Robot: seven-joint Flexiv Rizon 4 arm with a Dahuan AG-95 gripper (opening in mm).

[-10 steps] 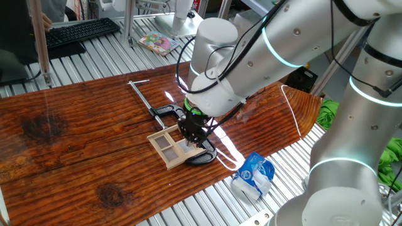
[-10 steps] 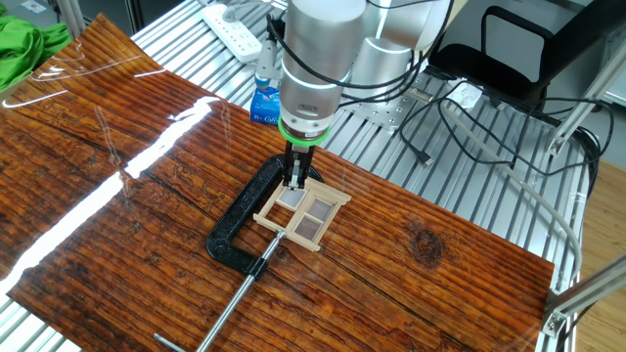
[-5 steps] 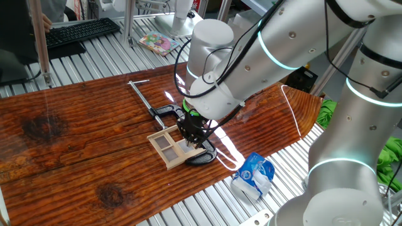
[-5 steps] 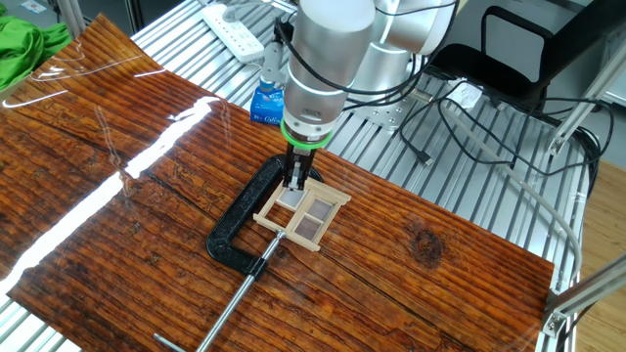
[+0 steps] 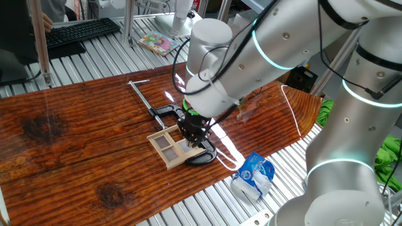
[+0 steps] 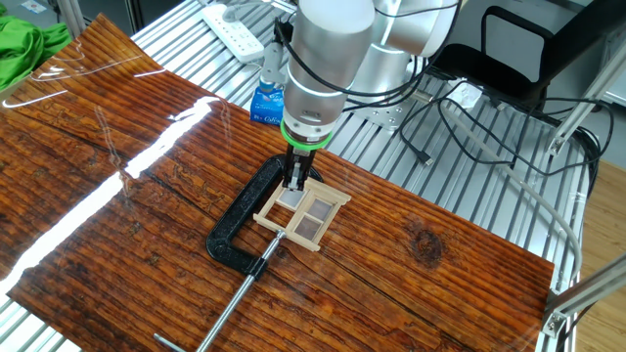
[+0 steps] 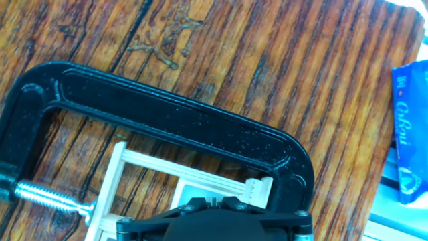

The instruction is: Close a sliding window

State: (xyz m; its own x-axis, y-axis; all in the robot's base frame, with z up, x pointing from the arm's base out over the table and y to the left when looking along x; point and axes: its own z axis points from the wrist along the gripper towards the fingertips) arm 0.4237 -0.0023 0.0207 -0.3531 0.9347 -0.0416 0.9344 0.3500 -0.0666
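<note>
The sliding window is a small pale wooden frame with three greyish panes and one open gap, lying flat on the dark wooden table. It also shows in the other fixed view and in the hand view. A black C-clamp with a long steel screw holds it; the clamp's bow curves round it. My gripper points straight down onto the window's end nearest the bow. Its fingers stand close together, with only a thin pale slit between them. The fingertips hide the spot they touch.
A blue packet lies on the metal slats past the table's edge, also in the other fixed view and the hand view. A power strip, green cloth and a keyboard lie off the table.
The arm's upper links have shifted slightly. The gripper, window and clamp look unmoved.
</note>
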